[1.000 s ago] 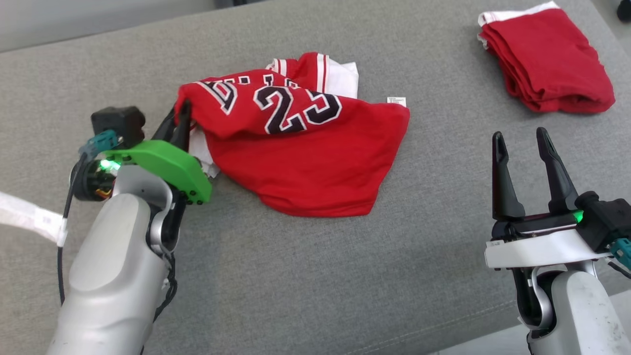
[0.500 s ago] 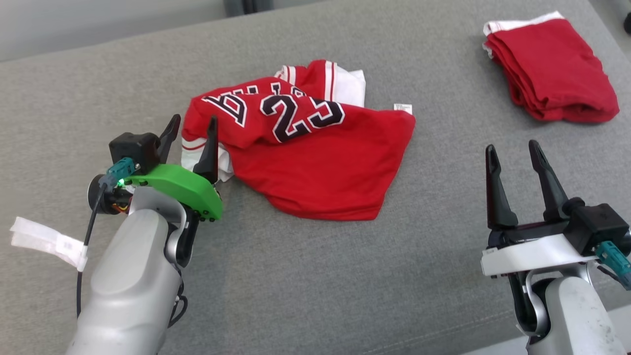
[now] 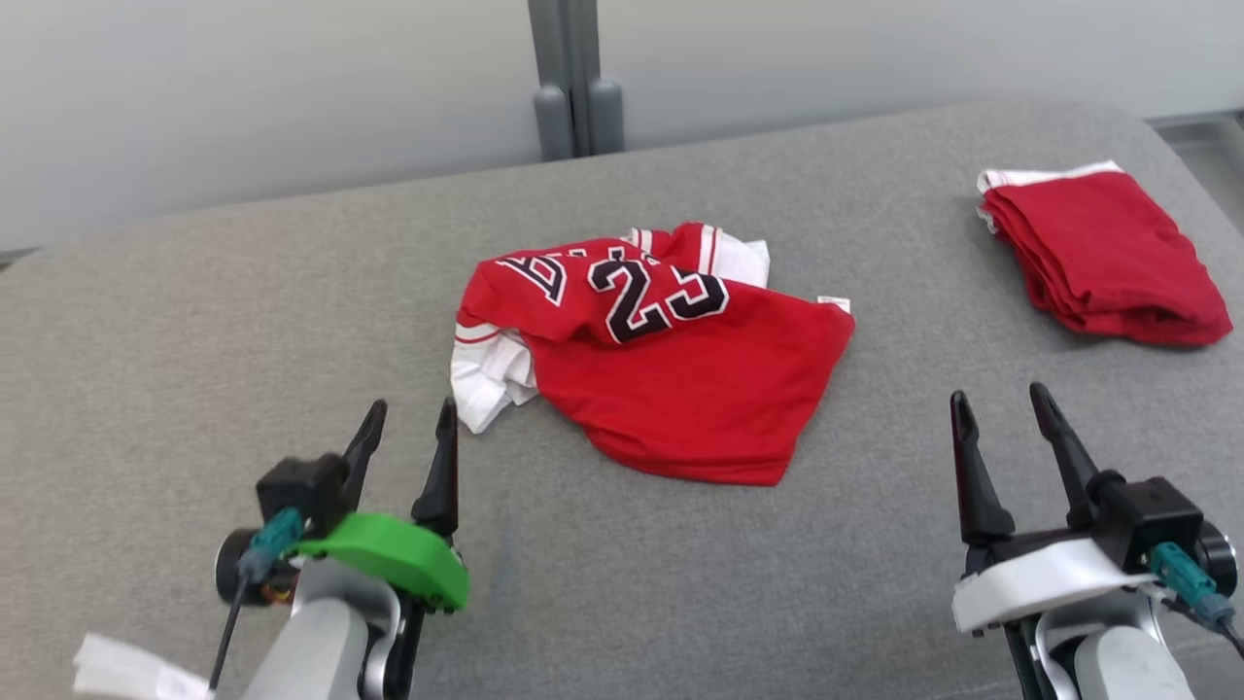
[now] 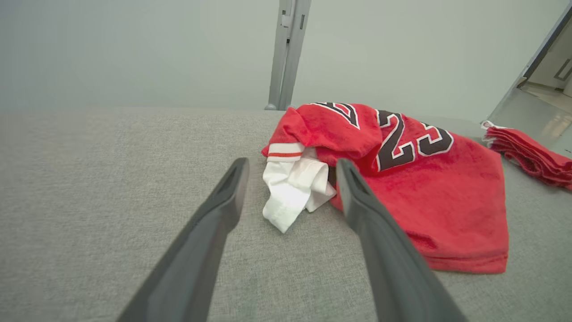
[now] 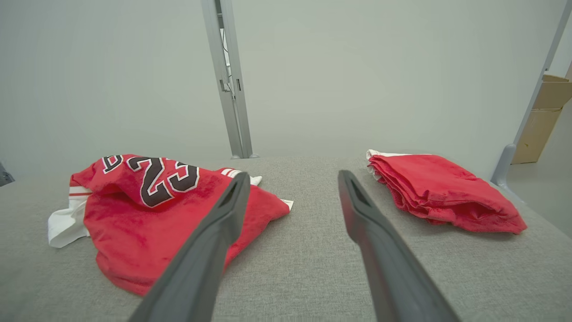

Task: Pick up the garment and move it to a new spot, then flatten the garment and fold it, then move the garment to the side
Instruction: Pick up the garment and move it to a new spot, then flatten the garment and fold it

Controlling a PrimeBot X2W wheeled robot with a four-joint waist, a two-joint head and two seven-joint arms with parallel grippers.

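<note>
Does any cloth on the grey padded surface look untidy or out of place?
Yes. The red number 23 jersey lies crumpled mid-surface, white lining spilling out at its left; the other red garment sits neatly folded.

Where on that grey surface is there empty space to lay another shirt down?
The widest bare stretch of the grey surface lies left of the red number 23 jersey. Another lies in front of it, between the left gripper and right gripper. The far right is crowded by the folded red garment.
</note>
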